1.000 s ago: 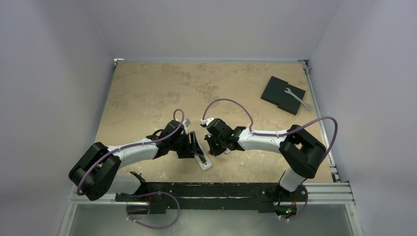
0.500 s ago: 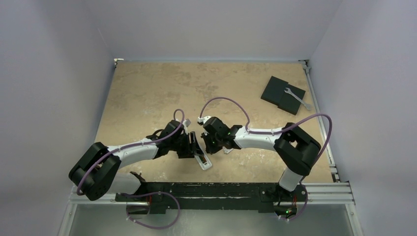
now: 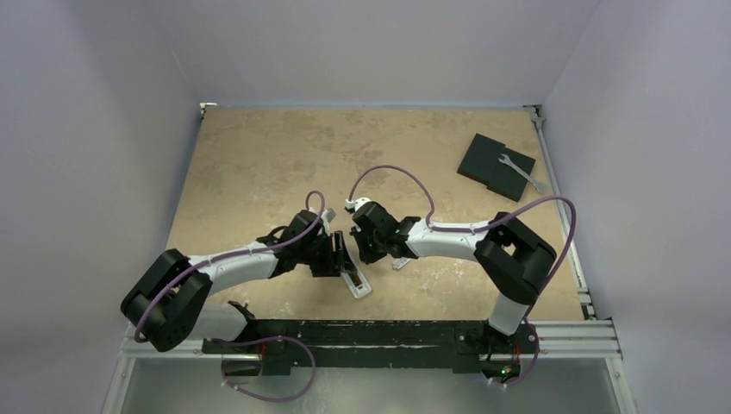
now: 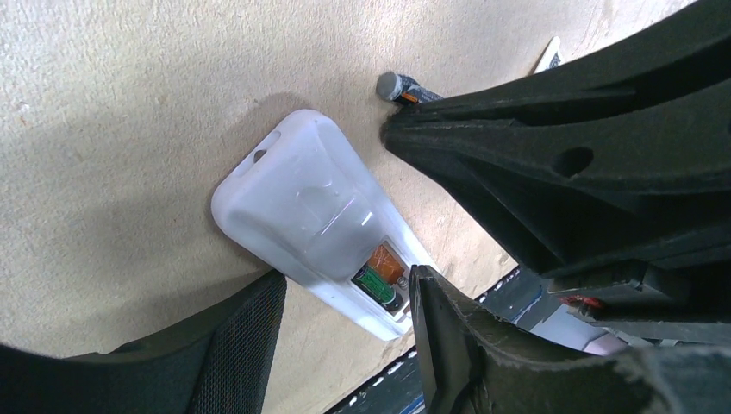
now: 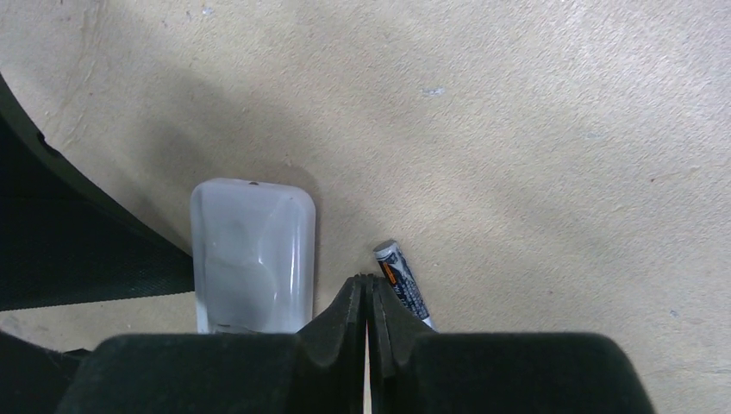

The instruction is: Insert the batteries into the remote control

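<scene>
Right gripper (image 5: 368, 280), closed on nothing, I have slid left toward the small white oblong plastic remote control (image 5: 252, 250); a dark slim cylindrical battery (image 5: 403, 289) lies just beside its tips. My left gripper (image 4: 345, 278) still clamps the remote.

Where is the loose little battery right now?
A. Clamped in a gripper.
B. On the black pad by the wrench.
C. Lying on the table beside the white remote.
C: the battery lies on the table next to the remote control, outside the shut right gripper.
</scene>
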